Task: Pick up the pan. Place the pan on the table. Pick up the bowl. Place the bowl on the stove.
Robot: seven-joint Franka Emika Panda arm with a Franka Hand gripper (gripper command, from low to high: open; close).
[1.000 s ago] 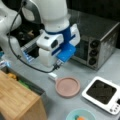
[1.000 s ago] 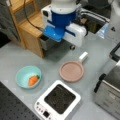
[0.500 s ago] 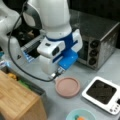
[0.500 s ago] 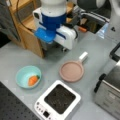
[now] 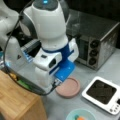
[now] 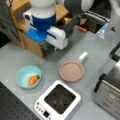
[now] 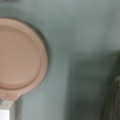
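Pink pan point(image 6: 71, 71): it lies flat on the grey surface point(image 6: 15, 53), its white handle point(image 6: 83, 56) pointing to 1 o'clock in a front view; nothing holds it, and it is off the stove. In a front view it shows at point(image 5: 68, 87), partly hidden behind the arm.
Stove point(image 6: 58, 101): its black plate is bare in both front views; it sits at 7 o'clock of the pan, just beside it.
Bowl point(image 6: 28, 76): pale teal, resting on the surface at 9 o'clock of the pan, near it but apart. An orange carrot-like piece point(image 6: 32, 80) lies inside.
Fingers point(image 6: 48, 48): they hang above the surface at 10 o'clock of the pan, under the white and blue wrist; I cannot tell whether they are spread or closed, and no object shows between them.
Wrist view: the pan point(image 7: 18, 60) fills the 9 o'clock side, bare surface beside it.
Progress: judging from the layout, the pan has not moved since the earlier pictures; the bowl steps are not yet done, since the bowl is untouched and the stove is vacant.
Other: a steel toaster oven point(image 5: 100, 42) stands at 1 o'clock of the pan in a front view.
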